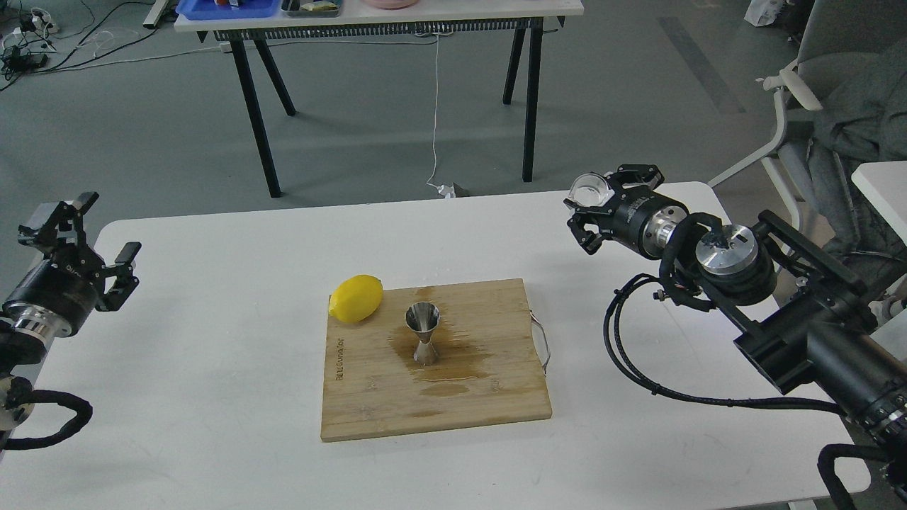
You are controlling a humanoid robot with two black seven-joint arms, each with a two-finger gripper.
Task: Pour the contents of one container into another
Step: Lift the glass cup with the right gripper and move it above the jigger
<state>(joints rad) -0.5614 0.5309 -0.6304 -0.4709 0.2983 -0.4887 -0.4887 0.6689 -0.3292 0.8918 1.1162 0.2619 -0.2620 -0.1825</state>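
While the jigger (422, 333) stands upright on the wooden cutting board (453, 397), near its middle and just right of the lemon (356, 298), the glass cup (592, 191) is up in the air, well to the right of the board, pinched between the fingers of the right gripper (594, 205). The left gripper (88, 244) hovers over the table's left edge (113, 234) with its fingers spread and holding nothing. Wet stains darken the board around the jigger, so spilling looks like the main risk. To pour well, the cup should probably come right over the jigger's mouth and tip slowly. Burned lettering runs along the board's left side, too small to read.
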